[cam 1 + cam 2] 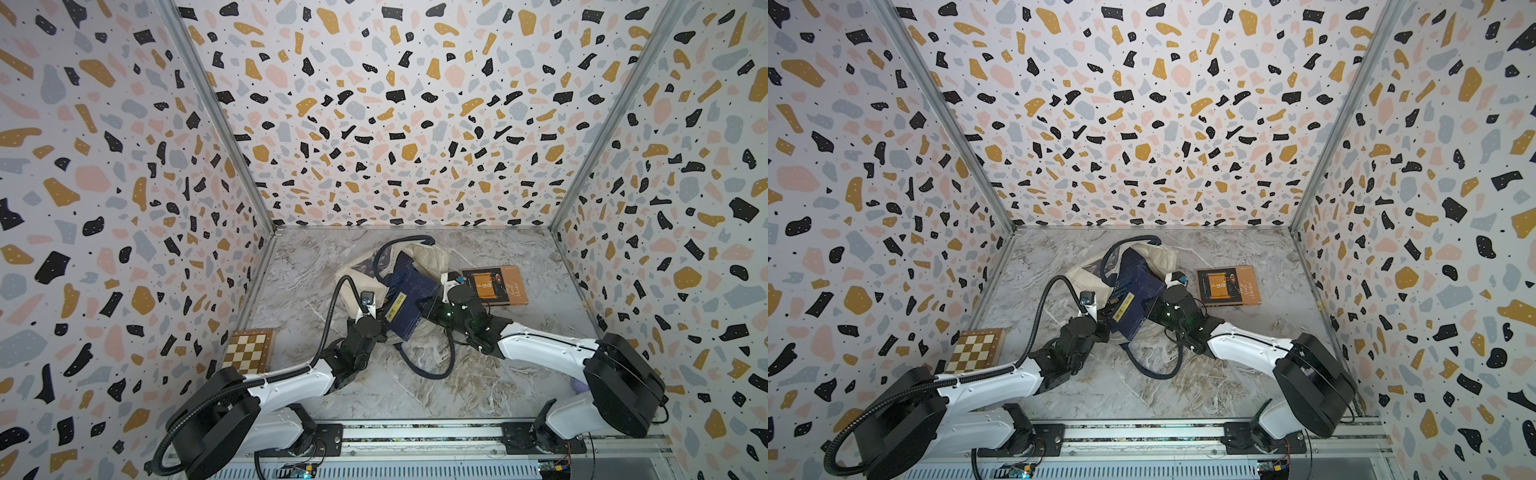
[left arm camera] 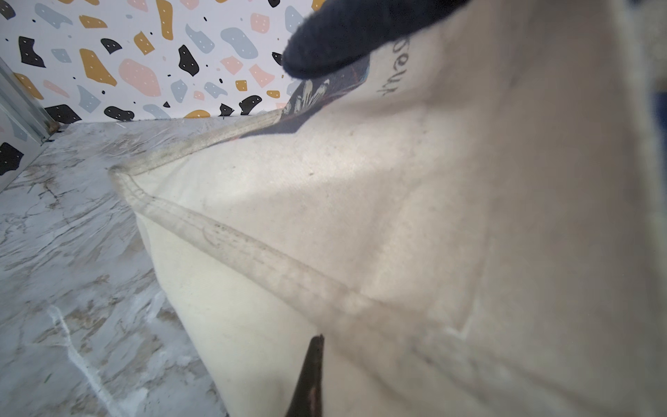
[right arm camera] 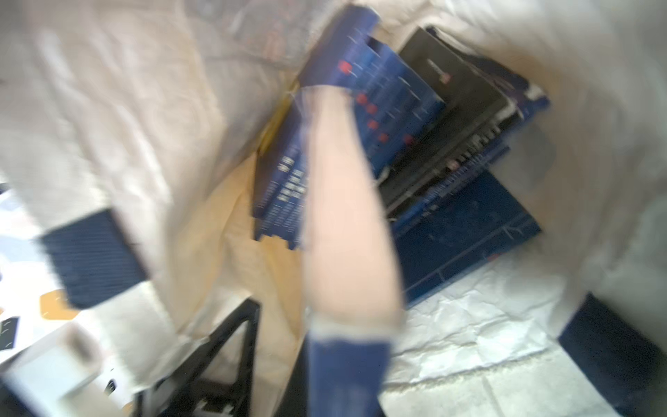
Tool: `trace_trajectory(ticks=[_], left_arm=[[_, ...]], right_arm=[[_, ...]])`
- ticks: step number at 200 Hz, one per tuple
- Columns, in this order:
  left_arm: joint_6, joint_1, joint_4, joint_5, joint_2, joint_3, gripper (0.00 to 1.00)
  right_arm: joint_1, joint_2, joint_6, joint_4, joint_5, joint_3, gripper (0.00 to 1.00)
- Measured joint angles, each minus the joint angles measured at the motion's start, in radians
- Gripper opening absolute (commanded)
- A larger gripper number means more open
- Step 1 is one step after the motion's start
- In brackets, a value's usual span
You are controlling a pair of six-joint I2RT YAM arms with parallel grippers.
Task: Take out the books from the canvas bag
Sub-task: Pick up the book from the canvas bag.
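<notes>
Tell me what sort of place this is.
Most likely a purpose-built robot test booth, not a real room: terrazzo-print walls on aluminium corner posts, a marble-look tabletop, and the left arm and right arm mounted on a rail along its front edge.

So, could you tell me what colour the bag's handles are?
Navy handles, clearest in a top view.

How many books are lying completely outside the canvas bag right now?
1: the brown book lies flat on the table, beside the canvas bag on the right arm's side. The navy books only stick out of the bag's mouth; others may be hidden inside.
</notes>
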Motion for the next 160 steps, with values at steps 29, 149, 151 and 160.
trace_trajectory(ticks=[29, 149, 151, 160], left_arm=[[0.000, 0.000, -0.003, 0.000, 0.000, 0.000, 0.00], [0.000, 0.000, -0.021, -0.003, 0.000, 0.000, 0.00], [0.000, 0.000, -0.021, -0.003, 0.000, 0.000, 0.00], [0.000, 0.000, -0.021, -0.004, 0.000, 0.000, 0.00]], right_arm=[[-0.002, -0.108, -0.057, -0.037, 0.015, -0.014, 0.00], [-0.299, -0.468, -0.158, -0.155, 0.018, -0.100, 0.00], [-0.306, -0.469, -0.158, -0.156, 0.018, -0.101, 0.00], [-0.343, -0.478, -0.155, -0.165, -0.004, -0.107, 0.00]])
